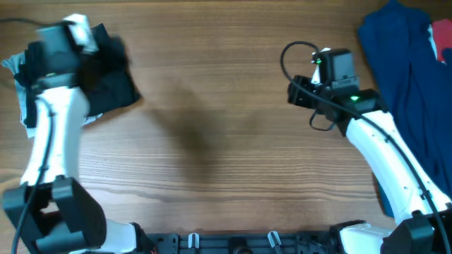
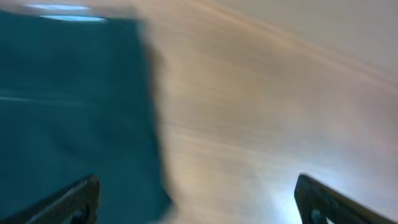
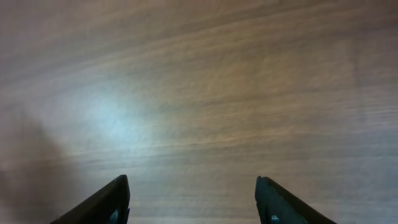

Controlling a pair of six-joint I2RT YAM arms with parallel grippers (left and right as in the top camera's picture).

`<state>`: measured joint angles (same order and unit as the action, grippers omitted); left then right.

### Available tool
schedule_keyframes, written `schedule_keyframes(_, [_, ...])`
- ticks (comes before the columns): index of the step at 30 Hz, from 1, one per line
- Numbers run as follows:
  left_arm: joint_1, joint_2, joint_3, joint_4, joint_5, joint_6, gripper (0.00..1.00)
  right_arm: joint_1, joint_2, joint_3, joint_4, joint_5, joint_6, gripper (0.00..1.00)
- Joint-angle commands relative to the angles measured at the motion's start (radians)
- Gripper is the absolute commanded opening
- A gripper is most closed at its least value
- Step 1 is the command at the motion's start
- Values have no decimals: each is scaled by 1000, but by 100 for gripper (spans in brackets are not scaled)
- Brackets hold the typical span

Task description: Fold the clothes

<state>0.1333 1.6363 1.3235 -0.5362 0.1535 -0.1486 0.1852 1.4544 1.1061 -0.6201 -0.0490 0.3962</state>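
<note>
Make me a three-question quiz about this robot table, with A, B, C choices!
1. Where is the black shirt?
A) on the left side of the table
B) in the middle
C) at the right edge

2. What colour is the big cloth at the far right?
A) green
B) yellow
C) blue

3. How is the right hand?
A) shut on cloth
B) open, holding nothing
C) shut on a cup

Answers:
1 A, the overhead view shows it at the left edge.
2 C, it is deep blue.
3 B, its fingers stand apart over bare wood.
</note>
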Motion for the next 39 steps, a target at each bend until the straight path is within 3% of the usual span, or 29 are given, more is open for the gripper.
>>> schedule_keyframes(1, [-128,-10,1,-161,-8,21,100,-81,2,16,-53,-103,-100,62])
schedule_keyframes(3, [-166,-11,1,-282,-5,21,100,-105,-1,16,-136,-101,-104,52])
schedule_keyframes(5, [-180,-18,1,-429,-5,18,99,-120,-13,16,-208,-101,-108,50])
schedule_keyframes(9, [-177,-76,-16,-650,-6,-17,83,-121,-123,-10,-299,-99,-93,50])
schedule_keyframes(12, [-177,-223,-107,-645,-5,-22,82,-120,-316,-76,-311,-98,-79,50])
schedule_keyframes(16, [-177,-608,-282,-540,-6,-69,84,-119,-742,-217,-282,-6,-29,52])
schedule_keyframes(17, [-177,-702,-309,-519,-6,-69,88,-119,-825,-236,-273,30,-18,61])
schedule_keyframes(18, [-177,-772,-324,-501,-6,-69,100,-119,-894,-244,-262,42,-16,100])
schedule_keyframes(22, [-177,-1016,-333,-435,-5,-69,100,-119,-1118,-246,-264,41,26,100])
schedule_keyframes(29, [-177,-1189,-333,-489,-6,-69,100,-119,-1190,-247,-342,41,26,100])
schedule_keyframes(39, [-177,-1194,-333,-610,-6,-69,100,-119,-1190,-247,-496,41,26,100])
